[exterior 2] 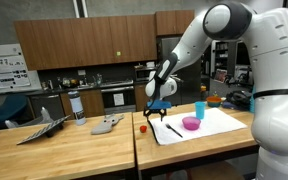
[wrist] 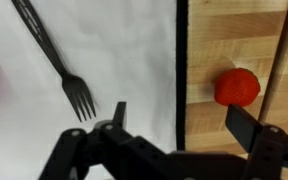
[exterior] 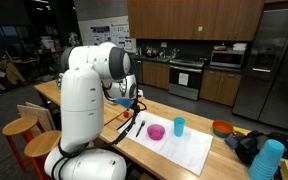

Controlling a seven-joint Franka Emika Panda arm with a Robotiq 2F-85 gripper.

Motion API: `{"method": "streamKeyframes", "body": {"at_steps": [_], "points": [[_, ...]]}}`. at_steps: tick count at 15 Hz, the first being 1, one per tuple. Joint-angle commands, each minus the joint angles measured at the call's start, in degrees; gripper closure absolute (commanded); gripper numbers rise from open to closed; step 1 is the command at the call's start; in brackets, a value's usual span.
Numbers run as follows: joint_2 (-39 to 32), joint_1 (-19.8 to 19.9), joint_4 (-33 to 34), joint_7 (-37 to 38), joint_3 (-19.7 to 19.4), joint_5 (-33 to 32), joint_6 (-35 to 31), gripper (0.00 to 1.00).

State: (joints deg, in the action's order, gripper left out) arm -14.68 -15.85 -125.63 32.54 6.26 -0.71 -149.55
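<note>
Here, in the wrist view, we see the two fingers (wrist: 118, 116) spread wide apart and holding nothing, above the edge of the white mat (wrist: 124, 45). The black fork (wrist: 76, 92) lies on the mat, tines toward the fingers. The red strawberry (wrist: 237, 87) rests on the bare wooden desk (wrist: 234, 30), just off the mat.

In an exterior view, the fingers (exterior 2: 152, 113) hang between red strawberry (exterior 2: 142, 127) and fork (exterior 2: 171, 127). A pink bowl (exterior 2: 191, 123) and a blue cup (exterior 2: 200, 110) stand farther along the mat (exterior 2: 219, 125).

In an exterior view, we find fork (exterior: 139, 127), bowl (exterior: 156, 131) and cup (exterior: 179, 126) on the mat (exterior: 184, 152), with the fingers (exterior: 133, 106) raised above its end.
</note>
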Motion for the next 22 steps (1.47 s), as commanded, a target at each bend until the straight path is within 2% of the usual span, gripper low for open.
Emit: {"method": "streamKeyframes", "body": {"at_steps": [1,12,15,22], "points": [[-2.1,-0.7,2.7,1.3,-0.1,0.5,0.7,0.0],[-5.8,-1.6,6.1,1.5,0.6,4.3,0.5,0.0],[-7.2,-2.1,8.4,3.1,0.5,5.4,1.7,0.0],[-10.6,-1.4,13.6,1.7,1.7,10.2,6.1,0.0]]}}
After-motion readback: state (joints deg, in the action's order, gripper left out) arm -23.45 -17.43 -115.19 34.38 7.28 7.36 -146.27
